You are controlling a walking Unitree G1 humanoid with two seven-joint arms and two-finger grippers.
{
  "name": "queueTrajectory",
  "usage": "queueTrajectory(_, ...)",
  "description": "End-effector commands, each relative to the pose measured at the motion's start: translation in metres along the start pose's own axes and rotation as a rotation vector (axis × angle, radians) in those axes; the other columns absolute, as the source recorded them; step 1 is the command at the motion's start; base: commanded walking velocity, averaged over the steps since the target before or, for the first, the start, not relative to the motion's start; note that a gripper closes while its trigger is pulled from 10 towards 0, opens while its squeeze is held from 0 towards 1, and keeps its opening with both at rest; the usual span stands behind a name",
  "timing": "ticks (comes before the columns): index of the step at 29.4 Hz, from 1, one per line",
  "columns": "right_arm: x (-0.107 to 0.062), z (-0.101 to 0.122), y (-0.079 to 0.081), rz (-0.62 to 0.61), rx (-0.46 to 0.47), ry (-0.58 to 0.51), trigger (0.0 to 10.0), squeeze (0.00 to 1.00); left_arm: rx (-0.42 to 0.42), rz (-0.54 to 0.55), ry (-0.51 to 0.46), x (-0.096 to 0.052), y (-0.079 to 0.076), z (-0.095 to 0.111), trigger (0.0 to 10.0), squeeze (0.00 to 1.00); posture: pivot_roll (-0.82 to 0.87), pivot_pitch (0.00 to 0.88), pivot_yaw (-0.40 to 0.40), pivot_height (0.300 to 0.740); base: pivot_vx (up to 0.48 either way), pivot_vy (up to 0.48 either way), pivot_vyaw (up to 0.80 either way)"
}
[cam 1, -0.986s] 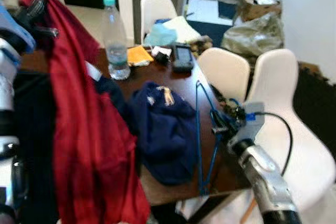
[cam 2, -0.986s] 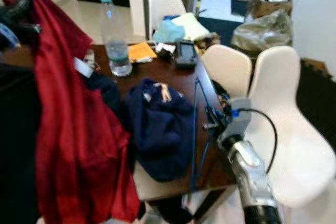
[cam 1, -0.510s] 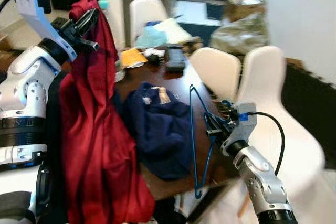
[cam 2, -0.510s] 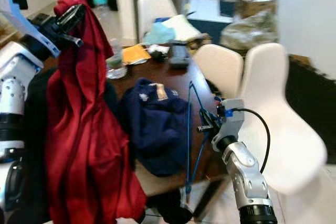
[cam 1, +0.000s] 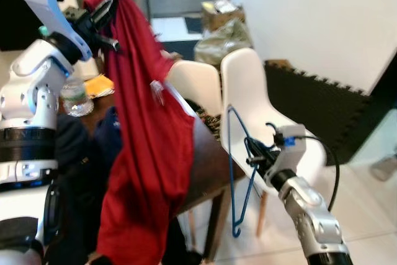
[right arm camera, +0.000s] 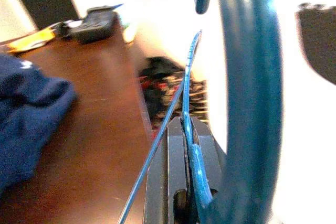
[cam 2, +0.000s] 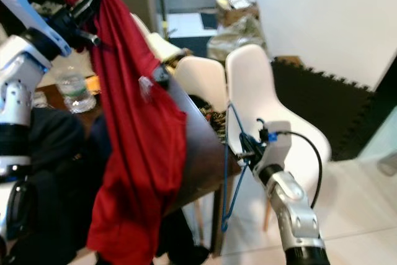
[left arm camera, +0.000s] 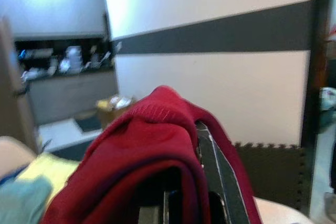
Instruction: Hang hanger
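Looking through the head camera, you will find much of the desk (cam 1: 208, 159) hidden behind the red garment (cam 1: 146, 134), and the far end with the water bottle (cam 1: 74, 94) is partly blocked by your left arm. Your left gripper (cam 1: 102, 20) is raised high on the left, its fingers closed on the top of that red garment, which hangs down in front of the desk edge. Your right gripper (cam 1: 257, 156) sits low on the right, beside the white chair (cam 1: 260, 100), and it is clamped on the blue hanger (cam 1: 242, 172); the hanger's frame slants down from the fingers toward the floor, clear of the desk. A dark blue garment (right arm camera: 26, 114) lies on the desk top. In the left wrist view, the red cloth drapes over the black fingers (left arm camera: 215, 166), so you can see only one of their tips; behind them are a pale wall with a dark band and blurred room clutter. In the right wrist view, the hanger's hook is blurred and cut off at the top, and the fingers (right arm camera: 176, 171) are pressed tight on the blue wire, with the brown desk and dark blue garment beyond.
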State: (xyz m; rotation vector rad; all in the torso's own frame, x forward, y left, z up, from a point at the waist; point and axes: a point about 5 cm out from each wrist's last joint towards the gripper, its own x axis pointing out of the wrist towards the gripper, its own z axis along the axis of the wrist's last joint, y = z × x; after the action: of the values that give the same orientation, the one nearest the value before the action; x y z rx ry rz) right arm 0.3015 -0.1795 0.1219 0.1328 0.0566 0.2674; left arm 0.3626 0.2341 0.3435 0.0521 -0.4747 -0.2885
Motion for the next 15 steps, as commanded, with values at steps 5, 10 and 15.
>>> queueTrajectory(5, -0.002, -0.002, 0.001, 0.015, -0.014, 0.025, 10.0, 0.00, 0.133, 0.337, 0.283, -0.045, 0.052, -0.050, 10.0, 0.00, 0.09, 0.081, -0.029, 0.740, 0.000, 0.000, 0.00)
queueTrajectory(10, -0.001, 0.000, 0.001, 0.019, -0.022, 0.026, 10.0, 0.00, 0.137, 0.344, 0.362, -0.056, 0.055, -0.070, 10.0, 0.00, 0.08, 0.080, -0.029, 0.740, 0.000, 0.000, 0.00)
queueTrajectory(15, -0.002, 0.001, 0.000, 0.021, -0.027, 0.029, 10.0, 0.00, 0.192, 0.243, 0.564, -0.066, 0.044, -0.100, 10.0, 0.36, 0.08, 0.081, -0.028, 0.740, 0.000, 0.000, 0.00)
